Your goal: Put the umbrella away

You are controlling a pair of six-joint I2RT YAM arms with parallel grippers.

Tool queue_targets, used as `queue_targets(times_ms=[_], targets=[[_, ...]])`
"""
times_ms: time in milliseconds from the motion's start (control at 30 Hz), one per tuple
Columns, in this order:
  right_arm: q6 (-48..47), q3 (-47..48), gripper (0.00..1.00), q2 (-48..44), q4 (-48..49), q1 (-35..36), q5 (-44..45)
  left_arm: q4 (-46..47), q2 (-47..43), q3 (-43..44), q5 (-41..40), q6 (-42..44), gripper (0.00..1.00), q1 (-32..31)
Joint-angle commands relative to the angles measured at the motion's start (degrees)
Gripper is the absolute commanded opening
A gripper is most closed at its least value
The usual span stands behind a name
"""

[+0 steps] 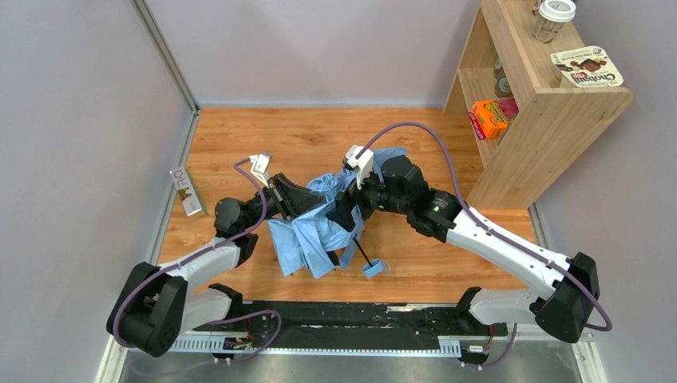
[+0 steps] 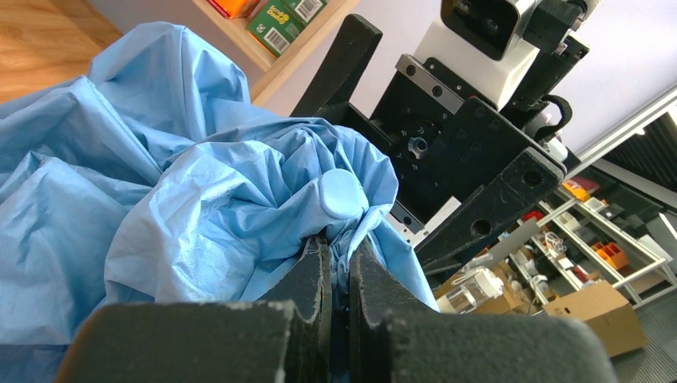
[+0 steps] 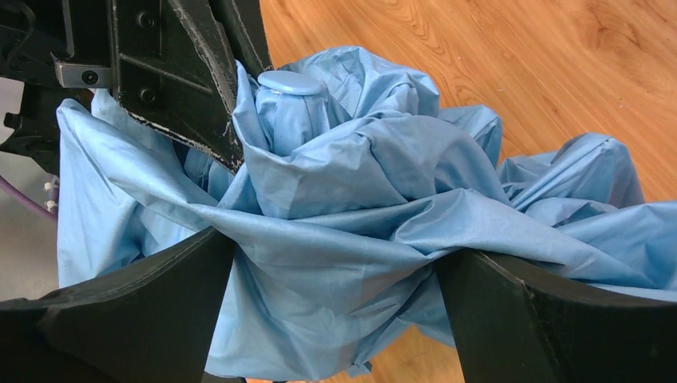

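Two grey walls [image 1: 72,120] bound the wooden table [image 1: 319,132] on the left and far sides; a shelf [image 1: 519,152] stands far right. We see wood showing between the far wall and the umbrella [image 1: 307,235], crumpled sky-blue at centre, handle [image 1: 372,269] nearward. The left gripper [image 2: 339,247] pinches its fabric; the right gripper [image 3: 335,255] is spread wide around it.

We find the umbrella [image 1: 313,231] held above the tabletop [image 1: 319,136] between our tools: left tool [image 2: 339,267] on its left, right tool [image 3: 335,263] on its right. Its handle [image 1: 372,269] lies nearer us; the shelf [image 1: 551,120] stands far right.
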Motion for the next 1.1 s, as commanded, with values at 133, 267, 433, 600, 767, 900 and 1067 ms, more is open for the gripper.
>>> queue_targets(times_ms=[133,267,433,600,767,900,1067], targets=[[1.4,-1.9,1.00,2.7,12.2,0.5,-4.9,12.5,-2.9,5.2,4.4,-3.4,0.00,-2.9],[5.8,-1.4,1.00,7.0,14.3,0.5,-10.4,12.6,-3.5,7.1,5.2,-3.2,0.00,-4.5],[7.5,-3.0,1.00,8.8,15.5,0.7,-11.3,12.6,-4.6,8.0,5.3,-3.1,0.00,-4.9],[8.0,-4.8,0.91,8.9,18.7,0.7,-17.2,12.6,-4.5,9.5,5.4,-3.0,0.00,-6.0],[7.5,-7.2,1.00,7.4,19.2,-0.4,-13.9,12.7,-4.7,10.9,6.0,-3.0,0.00,-6.8],[8.3,-6.6,0.98,8.2,19.2,-1.6,-18.9,12.7,-5.3,11.0,6.7,-3.1,0.00,-7.2],[13.1,-8.5,0.74,9.0,26.6,-0.7,-26.9,12.6,-5.0,11.9,6.9,-3.2,0.00,-7.5]])
